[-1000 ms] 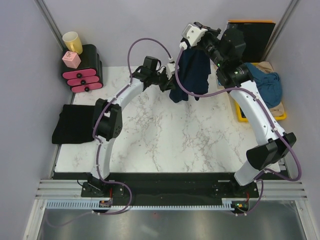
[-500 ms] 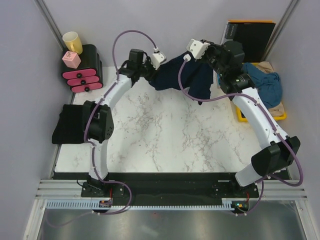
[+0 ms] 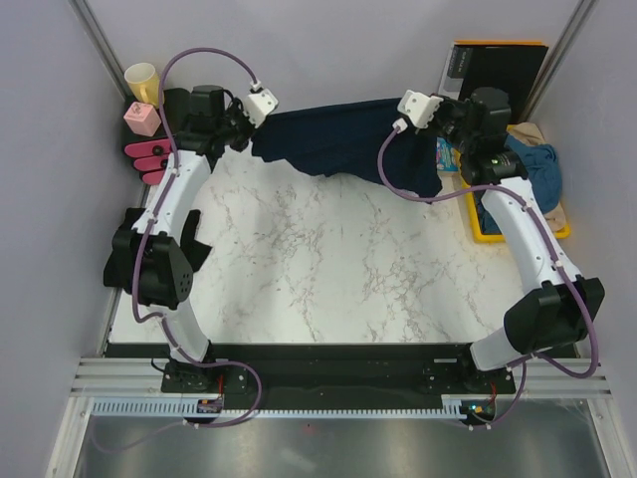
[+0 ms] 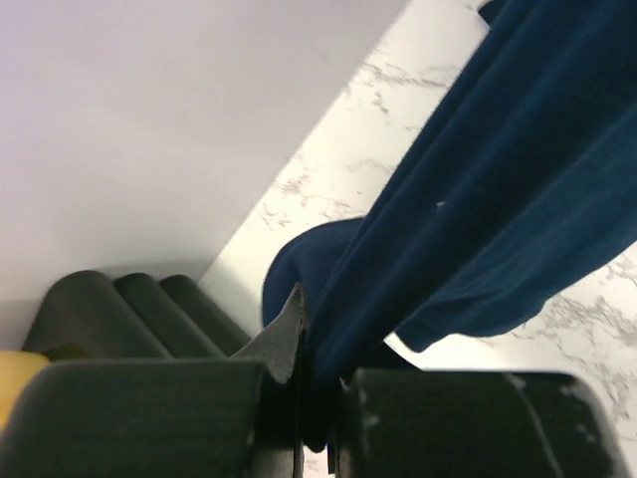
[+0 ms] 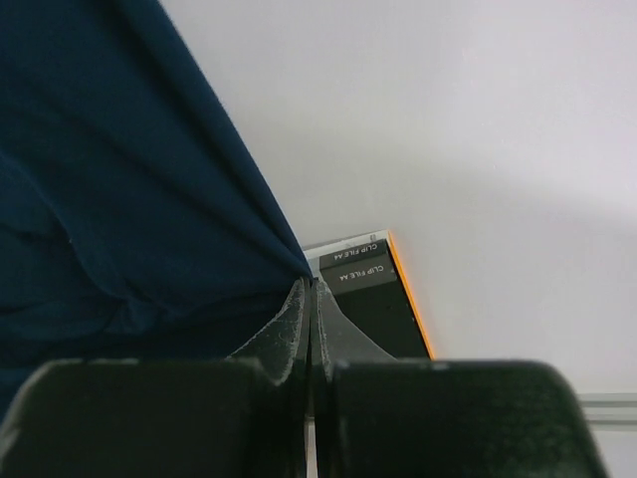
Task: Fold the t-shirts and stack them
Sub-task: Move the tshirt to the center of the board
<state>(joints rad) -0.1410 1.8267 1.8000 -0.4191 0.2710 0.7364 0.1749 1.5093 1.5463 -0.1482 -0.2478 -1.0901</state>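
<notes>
The left claw [image 4: 302, 344] and the right claw [image 5: 311, 304] are each clamped tight on opposite edges of the navy t-shirt [image 3: 338, 139], which hangs spread between them above the worktop [image 3: 318, 269].

**Soft Cloth, Smooth Counter, Hard Plastic**

The dark navy t-shirt [image 3: 338, 139] is soft, dull cloth that hangs in loose folds. The medium-blue t-shirt [image 3: 537, 174] is crumpled cloth too. The yellow tray [image 3: 482, 232] looks like smooth plastic. The counter [image 3: 318, 269] is white with grey veins like marble, smooth and a little shiny. The left hand [image 4: 307, 339] and the right hand [image 5: 311, 299] have dull black fingers that look like hard plastic. The purple cables [image 3: 204, 52] look smooth and rubbery. The folder [image 3: 508, 70] is stiff, black and dull, with an orange edge.
</notes>
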